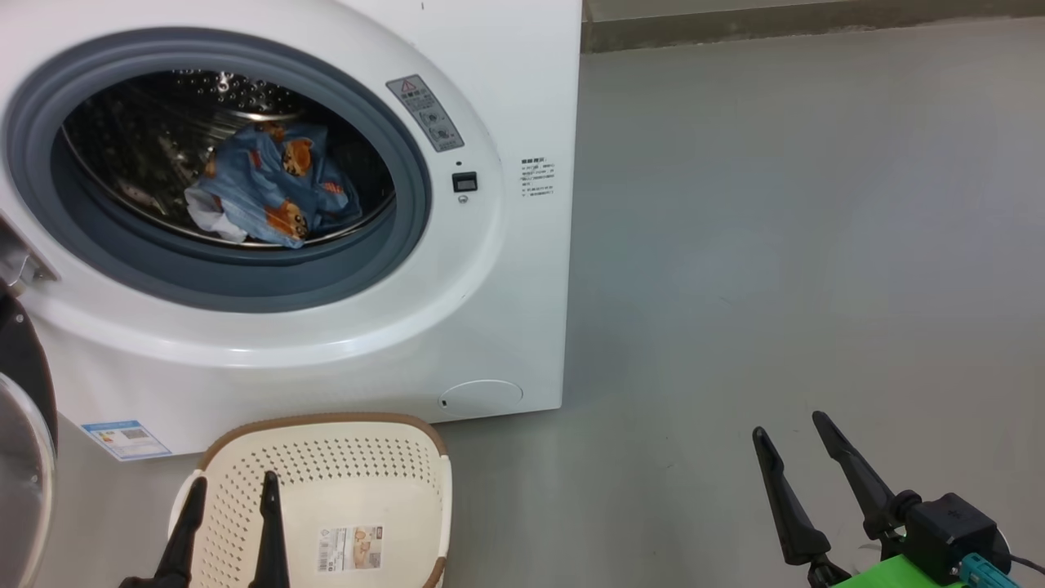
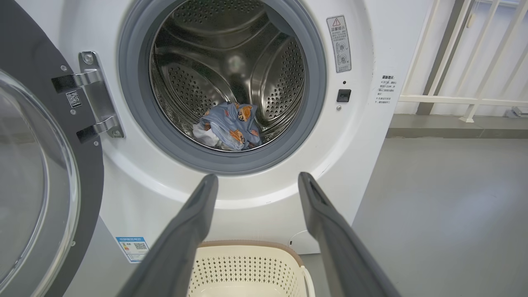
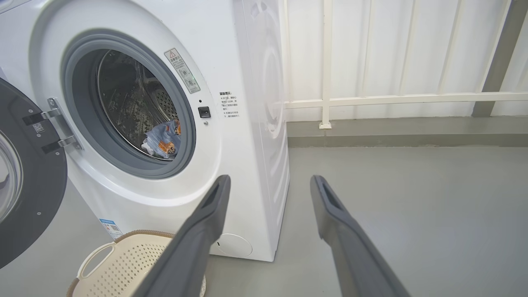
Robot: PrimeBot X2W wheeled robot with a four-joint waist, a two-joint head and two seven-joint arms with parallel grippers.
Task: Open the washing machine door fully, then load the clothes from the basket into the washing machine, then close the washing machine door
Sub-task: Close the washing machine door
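Observation:
The white washing machine (image 1: 506,269) stands with its door (image 2: 29,185) swung wide open to the left, black rim and glass window facing out. Light blue clothes (image 1: 273,184) with orange-brown faces, and a white piece, lie inside the steel drum (image 2: 231,128). The cream basket (image 1: 359,482) sits on the floor in front of the machine; no cloth shows in it. My left gripper (image 1: 233,483) hovers open over the basket's near left side, nothing between its fingers. My right gripper (image 1: 790,425) is open above the bare floor, to the right of the machine, also holding nothing.
Grey floor (image 1: 800,245) stretches to the right of the machine. A white railing (image 3: 371,99) and wall run behind it. The open door (image 1: 24,441) juts out at the lower left of the head view, next to the basket.

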